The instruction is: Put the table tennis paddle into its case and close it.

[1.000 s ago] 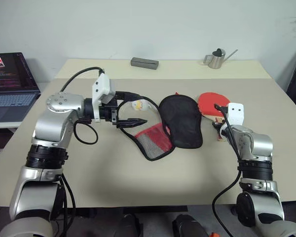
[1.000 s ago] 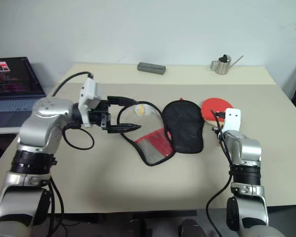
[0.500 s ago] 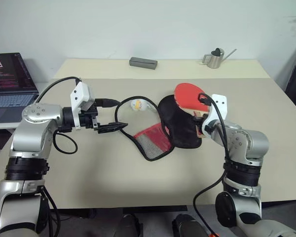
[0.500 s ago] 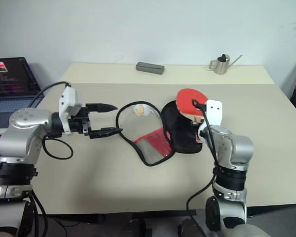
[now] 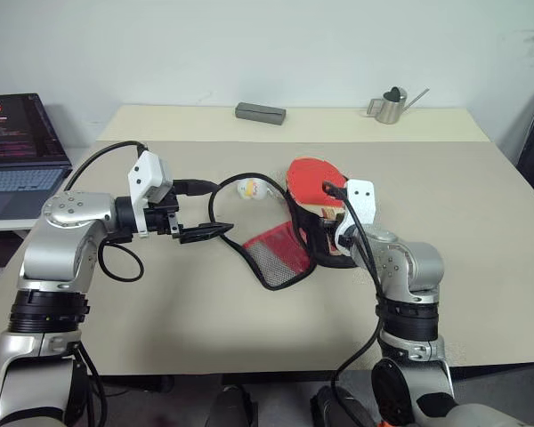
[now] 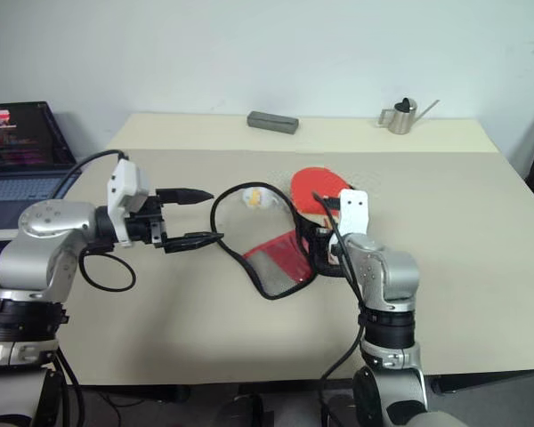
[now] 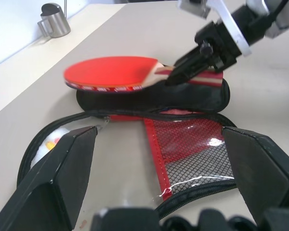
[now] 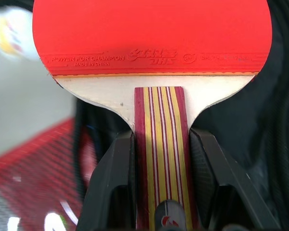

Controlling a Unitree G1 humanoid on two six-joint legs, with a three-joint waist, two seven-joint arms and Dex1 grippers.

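Left eye view: ball [image 5: 248, 188] within outline of case's open flap, laptop [image 5: 18, 156] far left.

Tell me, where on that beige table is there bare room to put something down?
The near edge of the beige table, in front of the open red-and-black fabric case, is bare, and so is the right side below the small steel watering can. The middle is crowded: case, red rubber-faced paddle, white ball, both grippers.

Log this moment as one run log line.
right gripper: shut on paddle handle | paddle: above open case | left gripper: open, beside case | step: inserting paddle
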